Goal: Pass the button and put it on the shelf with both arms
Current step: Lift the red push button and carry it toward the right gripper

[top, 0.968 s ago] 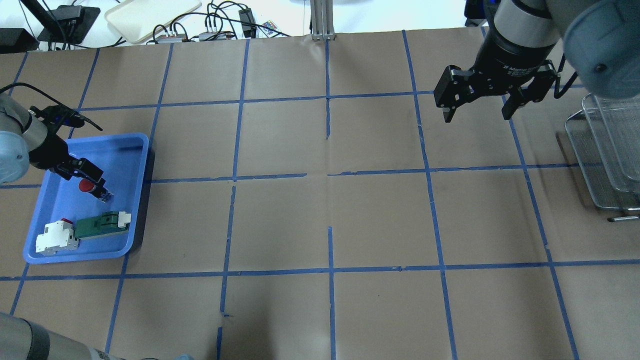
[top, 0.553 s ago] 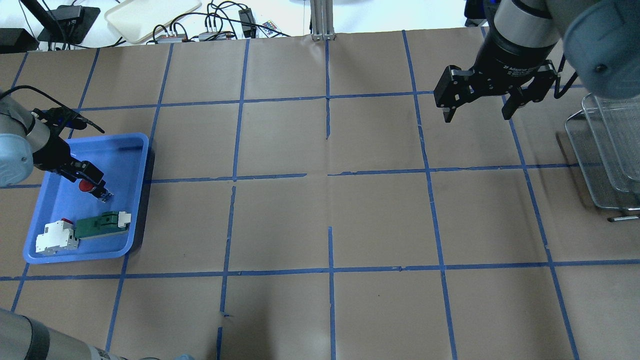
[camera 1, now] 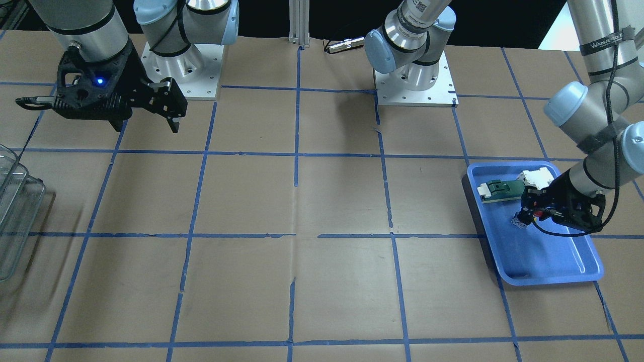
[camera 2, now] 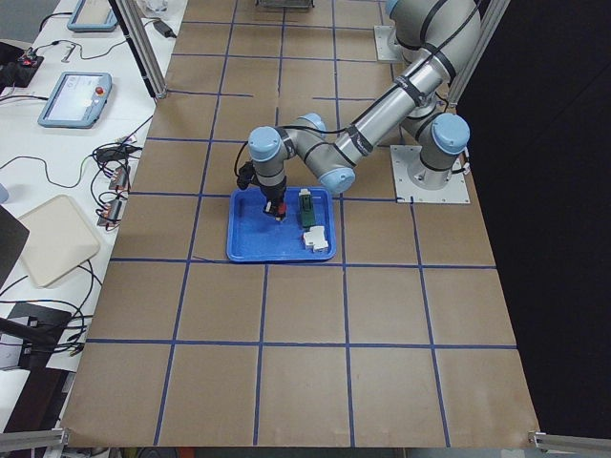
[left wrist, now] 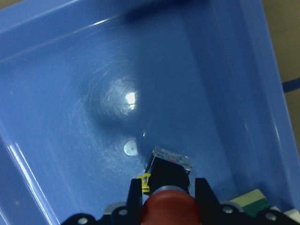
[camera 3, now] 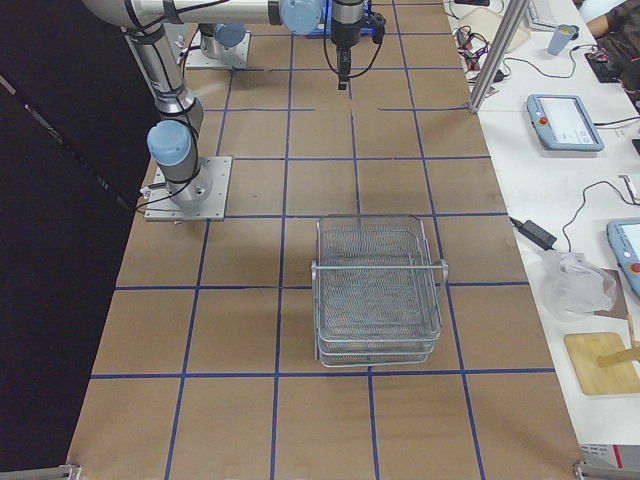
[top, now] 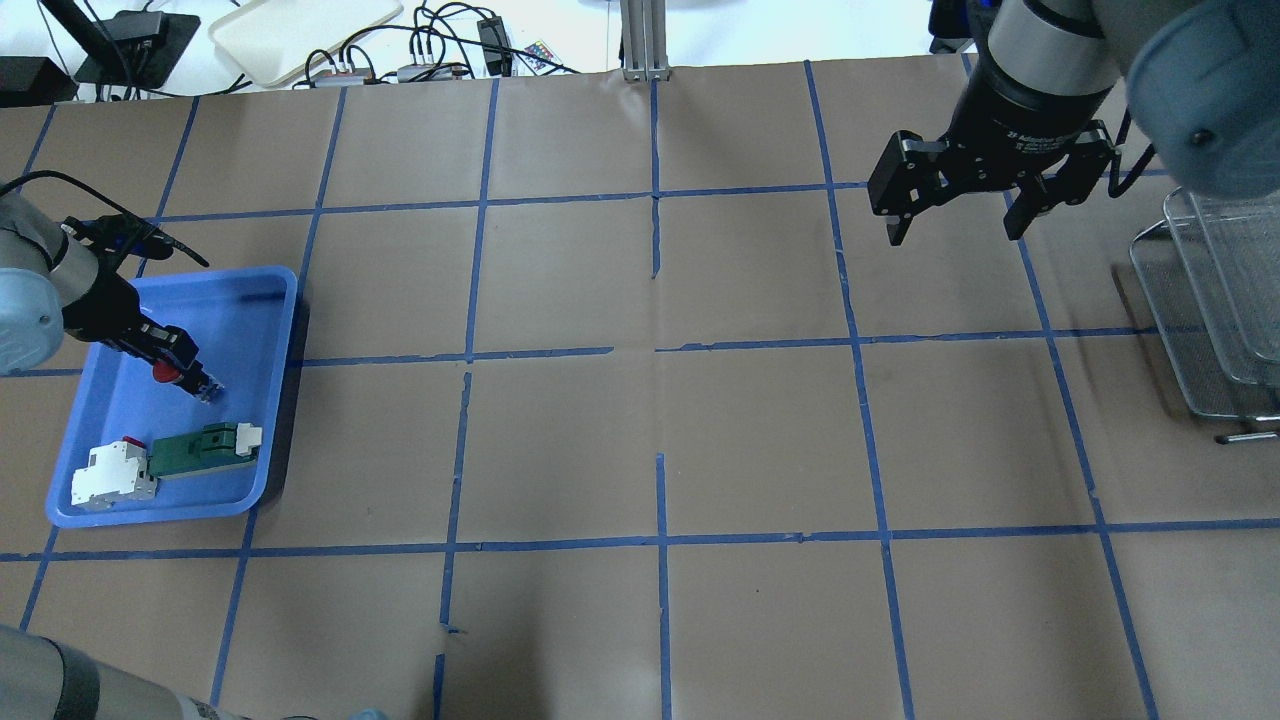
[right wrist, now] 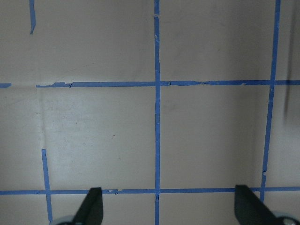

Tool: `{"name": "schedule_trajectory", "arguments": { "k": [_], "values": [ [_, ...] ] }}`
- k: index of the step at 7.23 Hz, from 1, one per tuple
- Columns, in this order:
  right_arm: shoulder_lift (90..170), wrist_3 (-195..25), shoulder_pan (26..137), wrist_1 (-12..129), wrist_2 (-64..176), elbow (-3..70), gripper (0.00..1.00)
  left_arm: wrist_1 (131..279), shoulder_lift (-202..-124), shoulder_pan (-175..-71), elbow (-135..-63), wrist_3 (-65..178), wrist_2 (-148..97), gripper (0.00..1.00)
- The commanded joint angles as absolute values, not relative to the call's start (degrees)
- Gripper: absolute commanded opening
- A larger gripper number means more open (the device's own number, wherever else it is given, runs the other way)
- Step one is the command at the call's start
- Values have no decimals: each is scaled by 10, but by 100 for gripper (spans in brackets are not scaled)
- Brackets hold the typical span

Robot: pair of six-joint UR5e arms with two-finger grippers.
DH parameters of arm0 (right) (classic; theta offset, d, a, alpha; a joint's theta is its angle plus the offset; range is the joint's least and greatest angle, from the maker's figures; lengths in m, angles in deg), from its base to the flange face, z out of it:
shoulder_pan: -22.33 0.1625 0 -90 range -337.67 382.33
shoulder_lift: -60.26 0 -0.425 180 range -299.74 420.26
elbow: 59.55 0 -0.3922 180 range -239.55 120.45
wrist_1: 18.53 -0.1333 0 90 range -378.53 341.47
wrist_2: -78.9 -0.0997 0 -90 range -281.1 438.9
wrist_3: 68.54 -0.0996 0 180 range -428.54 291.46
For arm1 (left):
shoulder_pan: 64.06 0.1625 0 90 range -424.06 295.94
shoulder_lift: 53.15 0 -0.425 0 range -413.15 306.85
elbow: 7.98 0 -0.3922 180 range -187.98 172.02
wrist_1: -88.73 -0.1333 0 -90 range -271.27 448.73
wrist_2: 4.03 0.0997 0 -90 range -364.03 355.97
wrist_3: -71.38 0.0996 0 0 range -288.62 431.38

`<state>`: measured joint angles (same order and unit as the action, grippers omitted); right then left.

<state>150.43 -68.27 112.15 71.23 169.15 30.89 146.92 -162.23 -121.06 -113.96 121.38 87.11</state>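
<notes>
The button, with a red head and a black body, is in the blue tray at the table's left. My left gripper is shut on it. In the left wrist view the two fingers clamp the red head of the button. The clear base is low over the tray floor, and I cannot tell if it touches. My right gripper is open and empty, above the table at the far right. The wire shelf stands to the right of it.
A green-and-white connector and a white block with a red bit lie at the tray's near end, close to the held button. The shelf also shows in the exterior right view. Brown paper with blue tape lines covers the table.
My left gripper has moved slightly down within the tray, with the button in it. The right arm has barely moved.
</notes>
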Motion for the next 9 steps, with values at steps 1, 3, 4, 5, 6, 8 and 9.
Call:
{"name": "schedule_trajectory", "arguments": {
  "k": [1,3,4,5,6,8,9],
  "values": [
    [1504,-678,1121,714,1692,309,100,1532,-1597,-1225,-1129,1207,774,6],
    [1504,-679,1121,712,1692,309,100,1690,-1553,-1257,-1088,1146,624,6],
    [1504,-680,1121,713,1692,309,100,1735,-1531,-1292,-1077,1097,575,6],
    [1504,-681,1121,713,1693,310,100,1767,-1507,-1338,-1080,1027,496,5],
    [1504,-682,1121,712,1692,309,100,1768,-1491,-1384,-1083,954,424,5],
    [1504,-681,1121,712,1692,310,100,1756,-1484,-1472,-1075,834,324,4],
    [1504,-681,1121,712,1693,310,100,1711,-1482,-1508,-1074,781,293,3]
  ]
}}
